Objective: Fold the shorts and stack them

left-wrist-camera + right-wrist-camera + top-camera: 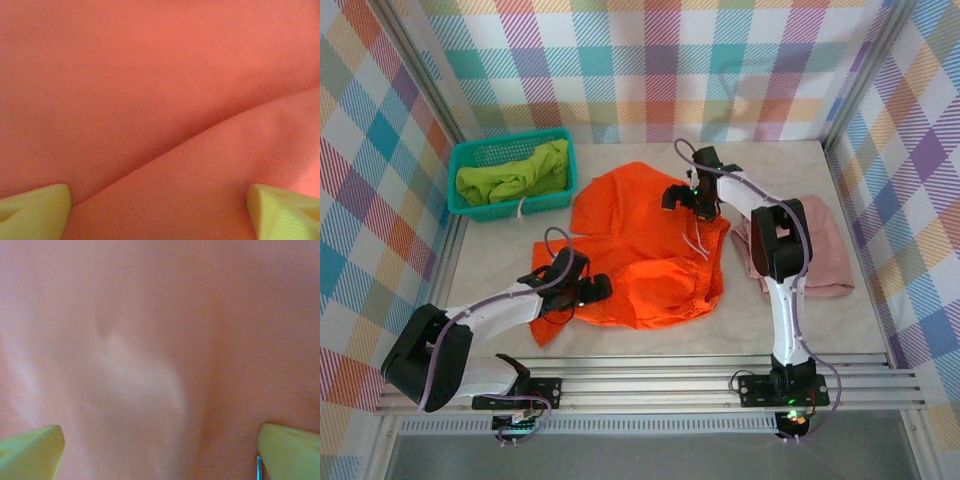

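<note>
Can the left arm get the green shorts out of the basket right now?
Probably yes. The green shorts lie uncovered in the open-topped teal basket on the left arm's side, with nothing between. The left hand is open and empty over the orange shorts, though it's a long stretch.

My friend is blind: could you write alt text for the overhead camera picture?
Bright orange cloth shorts lie spread mid-table, the left gripper and right gripper open over them. Dusty pink shorts lie right; lime green shorts sit in a teal mesh basket.

Three shorts: orange pair [640,235], green pair [520,175], pink pair [830,250]; one basket [500,208]; two arms [480,320] [782,300].
</note>
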Available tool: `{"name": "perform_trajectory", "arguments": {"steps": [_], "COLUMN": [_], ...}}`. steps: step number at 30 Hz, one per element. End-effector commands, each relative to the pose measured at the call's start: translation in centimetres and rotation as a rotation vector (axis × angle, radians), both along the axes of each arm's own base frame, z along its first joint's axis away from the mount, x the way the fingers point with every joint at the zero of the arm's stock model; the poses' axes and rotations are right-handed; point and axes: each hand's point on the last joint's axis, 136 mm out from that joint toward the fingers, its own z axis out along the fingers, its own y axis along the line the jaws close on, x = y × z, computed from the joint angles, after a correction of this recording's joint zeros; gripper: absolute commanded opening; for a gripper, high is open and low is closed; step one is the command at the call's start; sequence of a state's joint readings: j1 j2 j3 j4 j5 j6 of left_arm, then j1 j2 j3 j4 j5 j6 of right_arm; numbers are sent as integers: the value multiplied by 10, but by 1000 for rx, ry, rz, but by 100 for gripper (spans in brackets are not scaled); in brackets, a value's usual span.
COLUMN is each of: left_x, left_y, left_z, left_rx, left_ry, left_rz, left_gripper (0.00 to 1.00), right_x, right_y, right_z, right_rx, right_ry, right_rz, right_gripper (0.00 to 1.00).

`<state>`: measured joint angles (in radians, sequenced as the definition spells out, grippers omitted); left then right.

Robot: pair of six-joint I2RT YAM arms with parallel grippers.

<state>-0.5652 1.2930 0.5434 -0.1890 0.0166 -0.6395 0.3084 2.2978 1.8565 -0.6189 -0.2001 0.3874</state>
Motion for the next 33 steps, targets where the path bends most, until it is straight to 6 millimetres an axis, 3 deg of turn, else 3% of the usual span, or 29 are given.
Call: {"name": "perform_trajectory", "arguments": {"steps": [1, 6, 8, 10, 13, 17, 20, 23, 33], "left_x": [-6, -6, -3, 3, 18, 30, 33, 32, 23], "left_y": [-20, -76, -105, -122, -123, -98, -73, -59, -34], "left_z": [-1, 6, 14, 28, 62, 101, 113, 110, 80], "left_rx": [-46, -130, -171, -207, -201, -112, -62, -54, -12], "left_ry": [-11, -12, -14, -28, -99, -147, -166, -167, -119], "left_rz": [-1, -87, -146, -169, -161, -155, -133, -114, -52], "left_gripper": [90, 91, 91, 91, 94, 99, 100, 100, 100], "right_x": [6, 26, 26, 22, 11, -4, -14, -15, -6], "right_y": [-24, -31, -23, -13, -11, -46, -85, -111, -128], "right_z": [-14, 18, 41, 62, 102, 124, 118, 101, 37], "right_rx": [-37, -12, 29, 91, 120, 8, -40, -39, -52], "right_ry": [62, -16, -60, -101, -187, -256, -205, -157, 38], "right_rz": [-13, 4, 35, 64, 72, -22, -158, -251, -350], "right_gripper": [99, 99, 99, 100, 99, 99, 100, 98, 87]}}
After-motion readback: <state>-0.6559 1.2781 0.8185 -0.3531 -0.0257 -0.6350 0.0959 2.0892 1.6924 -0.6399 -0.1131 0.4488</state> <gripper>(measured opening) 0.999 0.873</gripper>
